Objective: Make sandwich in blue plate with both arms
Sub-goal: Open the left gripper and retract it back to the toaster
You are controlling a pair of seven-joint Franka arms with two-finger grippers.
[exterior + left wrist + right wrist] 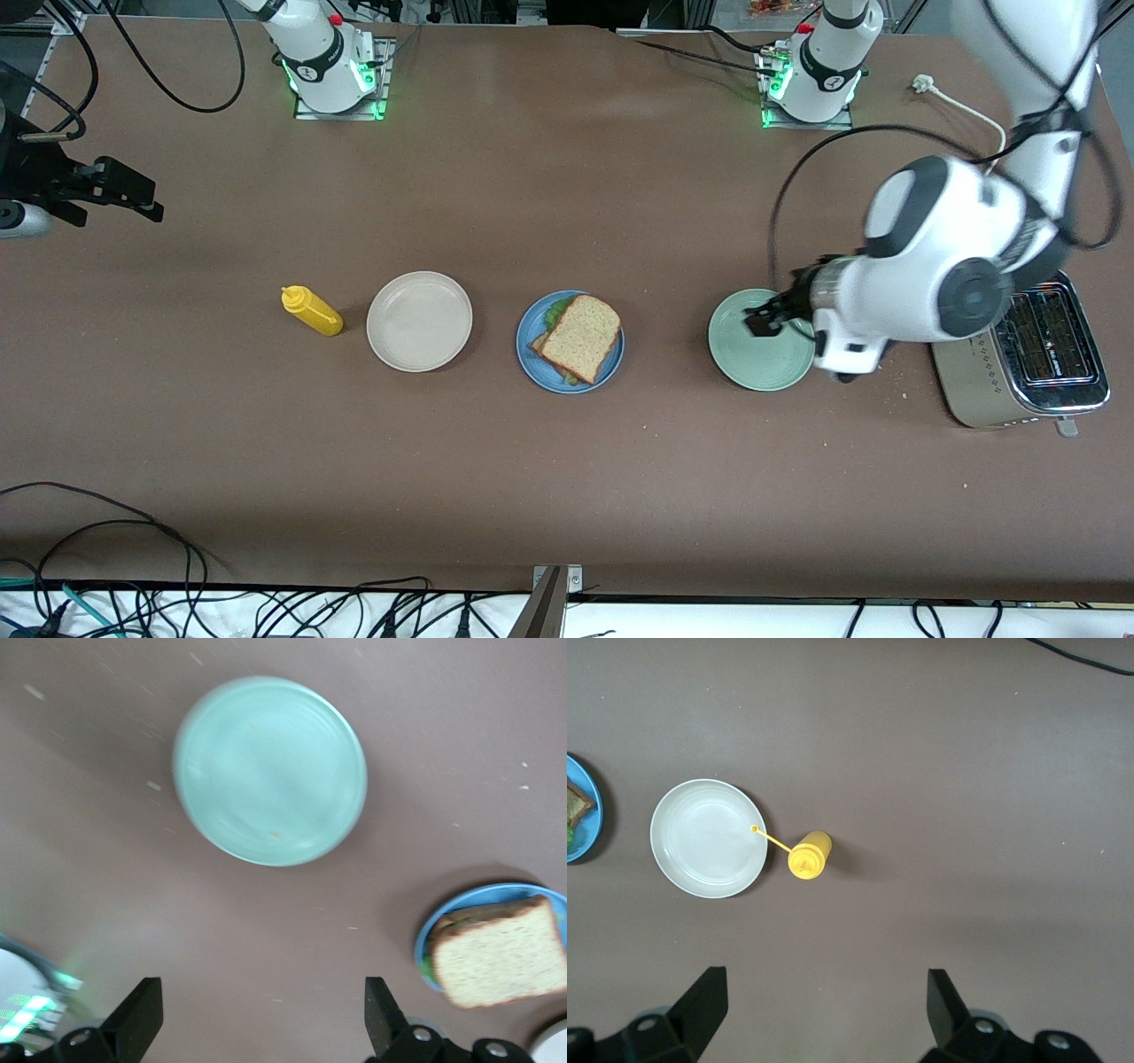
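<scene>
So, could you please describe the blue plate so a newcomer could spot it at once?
Three plates sit in a row across the brown table. The blue plate is the middle one, between the beige and mint-green plates. It alone holds a sandwich.

A: How many plates?
B: Three: blue plate (528, 359), beige plate (419, 321), mint plate (760, 350).
A: Anything else?
B: One sandwich (579, 337), one mustard bottle (312, 310), one toaster (1028, 354).
</scene>
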